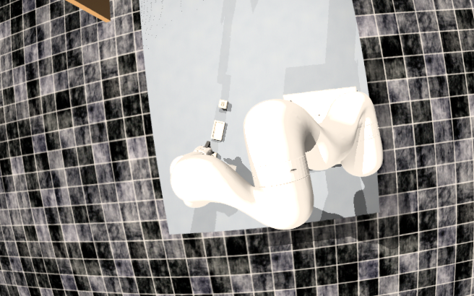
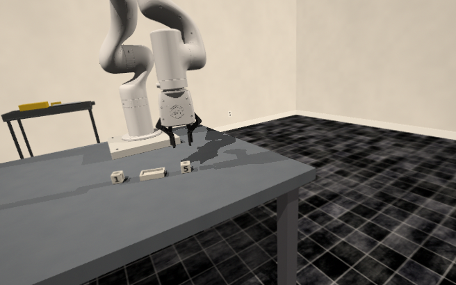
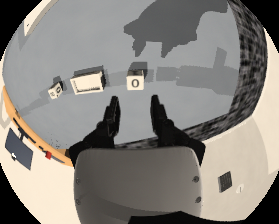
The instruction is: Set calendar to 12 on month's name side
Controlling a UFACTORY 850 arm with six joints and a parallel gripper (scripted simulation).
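Fingers (image 2: 174, 139) hang parted, pinching nothing; two digit cubes, one showing "1" (image 2: 117, 176), another "5" (image 2: 185, 167), flank one tray (image 1: 218, 130) (image 2: 152, 174) (image 3: 88, 83).

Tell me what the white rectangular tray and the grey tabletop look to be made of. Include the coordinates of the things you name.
White rectangular tray (image 1: 218, 131) (image 2: 152, 174) (image 3: 88, 83): perhaps matte plastic or painted wood; evenly pale, without visible grain.
Grey tabletop (image 1: 183, 73) (image 2: 80, 219) (image 3: 55, 50): possibly stone or laminate, dull; faint mottling, no sharp reflections.
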